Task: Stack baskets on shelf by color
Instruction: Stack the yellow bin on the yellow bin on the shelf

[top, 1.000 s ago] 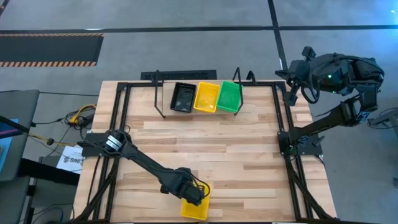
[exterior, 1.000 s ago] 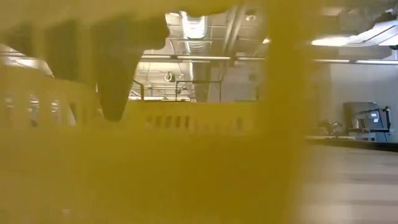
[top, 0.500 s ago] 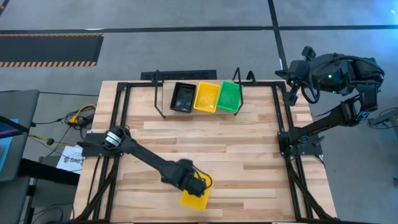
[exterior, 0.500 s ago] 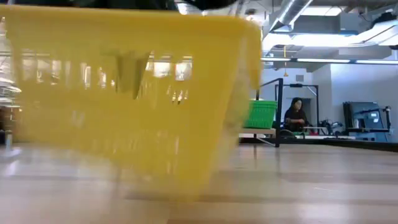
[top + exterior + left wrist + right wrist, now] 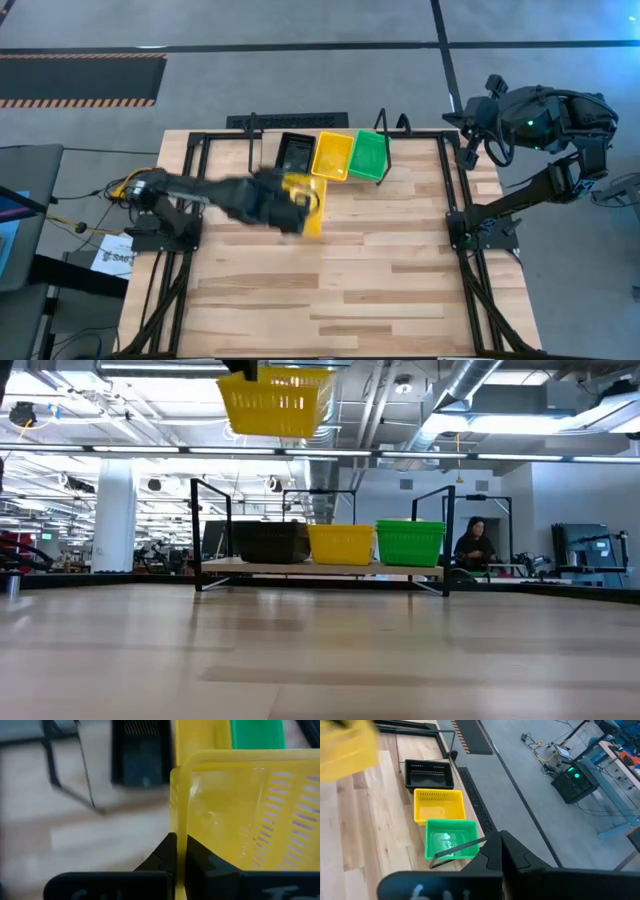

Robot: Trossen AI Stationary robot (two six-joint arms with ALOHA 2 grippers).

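Inspection finding, operator: your left gripper (image 5: 176, 851) is clamped on the rim of a yellow basket (image 5: 306, 200), one finger (image 5: 161, 854) outside the wall and the other inside, seen plainly in the left wrist view. In the high view this carried basket sits just left of centre around mid-height of the frame, partly blurred, immediately below and overlapping the front edge of the shelf (image 5: 258, 165). Its long axis appears to run roughly top to bottom of that frame, though the blur prevents an exact reading. In the low view the same basket hangs at the top of the frame, left of centre, open side up, well above the shelf baskets.

On the shelf you have three baskets side by side, touching, in a row across the upper centre of the high view: black basket (image 5: 294, 153) left, yellow shelf basket (image 5: 333, 156) middle, green basket (image 5: 369, 155) right. Each has its long axis running top to bottom, slightly slanted.

Your right gripper (image 5: 502, 851) waits at the upper right, off the table (image 5: 380, 260), fingers together and holding nothing.
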